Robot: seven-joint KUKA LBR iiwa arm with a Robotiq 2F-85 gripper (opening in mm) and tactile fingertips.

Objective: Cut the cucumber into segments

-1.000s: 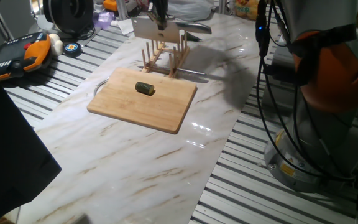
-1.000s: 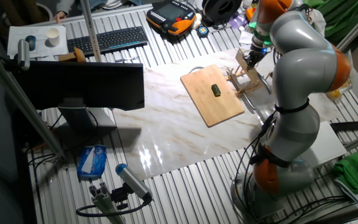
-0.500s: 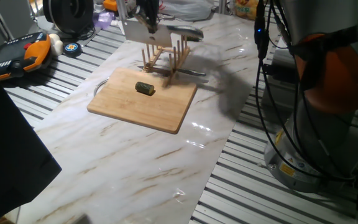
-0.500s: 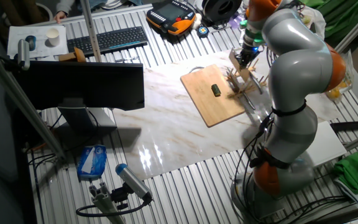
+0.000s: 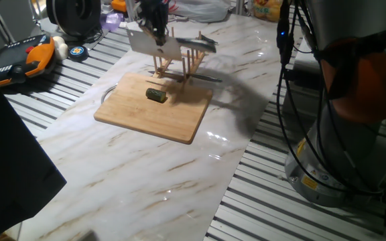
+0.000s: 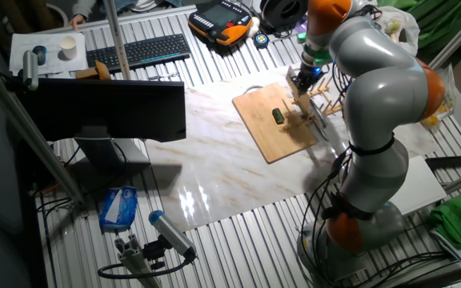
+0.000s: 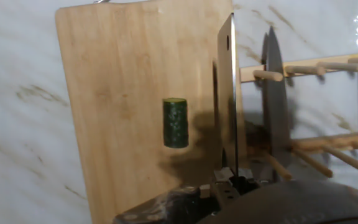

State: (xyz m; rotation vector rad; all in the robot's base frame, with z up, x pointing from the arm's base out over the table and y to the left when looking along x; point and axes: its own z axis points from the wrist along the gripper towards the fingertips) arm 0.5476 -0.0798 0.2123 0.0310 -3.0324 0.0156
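Observation:
The cucumber (image 5: 156,95) is a short dark green cylinder lying whole on the wooden board (image 5: 139,115); no segments are in view. My gripper (image 5: 155,25) is shut on the blade's top edge of a broad cleaver (image 5: 147,41), whose blade hangs in the air above the board's far edge, short of the cucumber. In the hand view the cleaver (image 7: 228,99) runs edge-on just right of the cucumber (image 7: 176,122), over the board (image 7: 117,74). My gripper (image 7: 232,185) shows at the bottom. From the other fixed view my gripper (image 6: 304,76) hovers right of the cucumber (image 6: 278,116).
A wooden peg rack (image 5: 183,63) stands just behind the board, with a second knife (image 7: 275,106) resting in it close beside the cleaver. Cables, a teach pendant (image 5: 25,59) and a tape roll (image 5: 78,51) lie at the left. The arm's base (image 5: 340,161) stands at the right.
The gripper has moved the held cleaver from above the rack, slightly leftward, to the board's far edge. The cucumber has not moved.

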